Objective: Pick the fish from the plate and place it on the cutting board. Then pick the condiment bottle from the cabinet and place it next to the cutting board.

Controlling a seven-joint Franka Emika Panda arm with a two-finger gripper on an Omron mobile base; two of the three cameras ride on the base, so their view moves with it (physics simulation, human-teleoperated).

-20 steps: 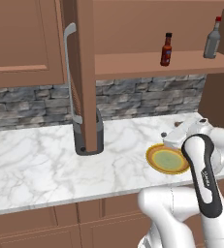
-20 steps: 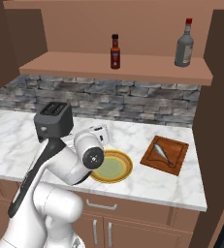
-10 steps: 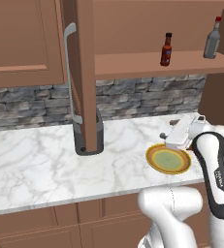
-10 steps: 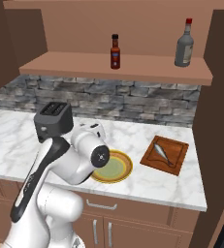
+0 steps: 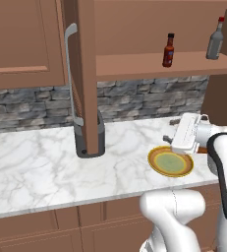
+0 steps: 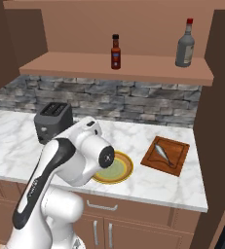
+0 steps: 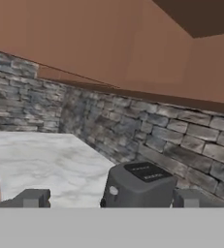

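- Since a second ago the white arm's hand has swung up from over the plate (image 5: 171, 163) to sit level above its right rim, at the right of the left base view; the plate lies bare on the marble worktop (image 5: 46, 167).
- Left base view: the condiment bottle (image 5: 169, 50) stands on the cabinet (image 5: 149, 64) shelf, upper right, with a grey bottle (image 5: 214, 40) further right.
- Right base view: the fish (image 6: 163, 154) lies on the cutting board (image 6: 178, 160), right of centre; a toaster (image 6: 53, 121) sits at left.
- Hand view: the fingers (image 7: 32, 198) stand wide apart at the bottom, holding nothing, the toaster between them ahead.
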